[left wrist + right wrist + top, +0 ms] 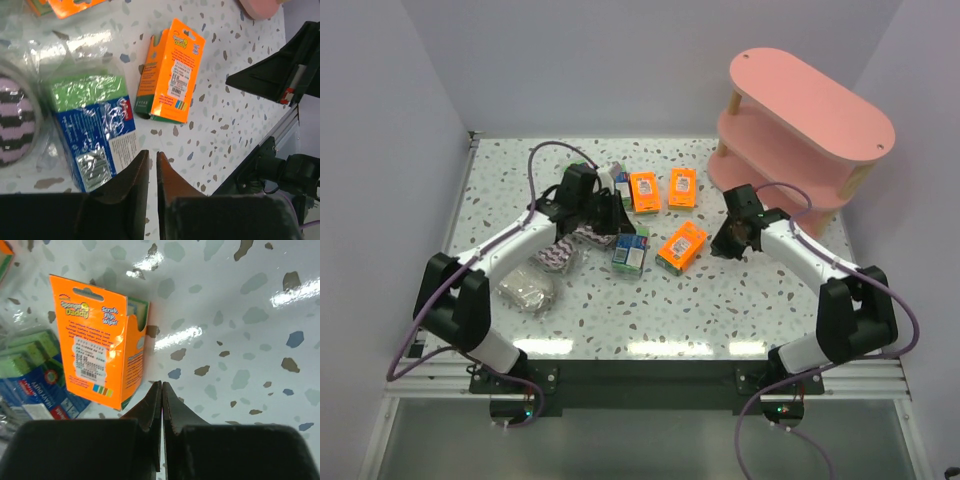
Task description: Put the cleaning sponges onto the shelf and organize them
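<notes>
1. Top external view: a speckled white terrazzo table (pixel 720 310) fills the middle of the frame, with pale lavender walls (pixel 620 60) around it.
2. At upper right stands the pink shelf (pixel 810 95), its boards bare.
3. The cleaning sponges (pixel 650 225) lie scattered at centre: orange packs, green-and-blue ones, wrapped ovals at left.
4. The left gripper (pixel 152 170) is nearly closed, holding nothing, beside a green-and-blue pack (pixel 95 130).
5. The right gripper (pixel 161 405) is closed and empty, just beside an orange pack (pixel 97 340).

— What carries it all?
— A speckled terrazzo table (pixel 720 300). On it: the pink shelf (pixel 800 130), three orange packs (pixel 681 245), green-and-blue packs (pixel 629 252), two purple zigzag sponges (pixel 556 257), a greyish one (pixel 527 289).
</notes>
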Controlling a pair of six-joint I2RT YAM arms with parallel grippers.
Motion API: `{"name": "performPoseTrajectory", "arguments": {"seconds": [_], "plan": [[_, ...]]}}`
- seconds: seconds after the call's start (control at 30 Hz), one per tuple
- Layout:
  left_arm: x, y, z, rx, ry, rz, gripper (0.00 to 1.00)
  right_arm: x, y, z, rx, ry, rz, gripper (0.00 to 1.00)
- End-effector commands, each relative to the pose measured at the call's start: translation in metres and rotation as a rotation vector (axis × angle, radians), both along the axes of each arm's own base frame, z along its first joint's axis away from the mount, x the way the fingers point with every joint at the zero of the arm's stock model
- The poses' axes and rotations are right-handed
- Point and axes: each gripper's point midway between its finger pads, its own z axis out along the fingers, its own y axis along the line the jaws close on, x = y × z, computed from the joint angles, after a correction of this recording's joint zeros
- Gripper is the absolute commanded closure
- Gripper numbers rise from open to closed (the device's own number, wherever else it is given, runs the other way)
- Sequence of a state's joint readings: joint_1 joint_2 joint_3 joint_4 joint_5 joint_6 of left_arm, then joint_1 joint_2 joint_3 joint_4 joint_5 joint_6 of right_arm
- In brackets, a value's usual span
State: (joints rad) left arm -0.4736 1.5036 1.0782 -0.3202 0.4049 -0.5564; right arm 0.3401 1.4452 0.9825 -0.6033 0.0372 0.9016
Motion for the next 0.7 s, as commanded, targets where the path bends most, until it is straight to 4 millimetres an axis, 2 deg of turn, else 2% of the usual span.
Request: {"name": "performPoseTrajectory", "arguments": {"seconds": [0.0, 0.13, 0.17, 0.23, 0.27, 0.33, 0.37, 0.4, 0.43, 0.5, 0.53, 0.6, 0.63, 0.67], "plan": [[0.016, -0.035, 0.032, -0.092, -0.078, -0.113, 0.86, 0.017, -0.011, 0.001, -0.104, -0.036, 0.040, 1.00], [0.004, -0.052, 0.024, -0.077, -0.063, -0.159, 0.90, 0.049, -0.006, 0.028, -0.130, -0.157, 0.090, 0.98], [-0.001, -0.053, 0.019, -0.070, -0.049, -0.163, 0.92, 0.058, -0.007, 0.039, -0.151, -0.194, 0.118, 0.91], [-0.015, -0.058, 0.013, -0.072, -0.031, -0.184, 0.94, 0.070, -0.008, 0.046, -0.197, -0.225, 0.162, 0.80], [-0.021, -0.061, 0.011, -0.071, -0.027, -0.195, 0.97, 0.080, -0.006, 0.057, -0.205, -0.253, 0.178, 0.78], [-0.042, -0.071, 0.001, -0.063, 0.000, -0.234, 1.00, 0.090, -0.001, 0.051, -0.230, -0.239, 0.244, 0.74], [-0.049, -0.074, -0.005, -0.053, 0.013, -0.245, 1.00, 0.100, 0.006, 0.061, -0.216, -0.259, 0.268, 0.75], [-0.063, -0.081, -0.009, -0.051, 0.032, -0.271, 1.00, 0.105, 0.007, 0.058, -0.226, -0.246, 0.282, 0.75], [-0.072, -0.081, -0.020, -0.036, 0.061, -0.277, 1.00, 0.106, 0.007, 0.042, -0.245, -0.189, 0.300, 0.79], [-0.083, -0.081, -0.031, -0.016, 0.089, -0.267, 1.00, 0.120, 0.006, 0.045, -0.271, -0.192, 0.286, 0.85], [-0.086, -0.076, -0.039, 0.004, 0.098, -0.254, 1.00, 0.123, 0.005, 0.035, -0.285, -0.168, 0.279, 0.91], [-0.091, -0.073, -0.047, 0.024, 0.118, -0.243, 1.00, 0.133, 0.000, 0.035, -0.321, -0.170, 0.250, 0.95], [-0.090, -0.070, -0.053, 0.045, 0.121, -0.231, 1.00, 0.134, -0.001, 0.024, -0.336, -0.134, 0.244, 0.99], [-0.092, -0.069, -0.057, 0.063, 0.127, -0.232, 1.00, 0.139, -0.002, 0.027, -0.344, -0.135, 0.231, 1.00]]}}
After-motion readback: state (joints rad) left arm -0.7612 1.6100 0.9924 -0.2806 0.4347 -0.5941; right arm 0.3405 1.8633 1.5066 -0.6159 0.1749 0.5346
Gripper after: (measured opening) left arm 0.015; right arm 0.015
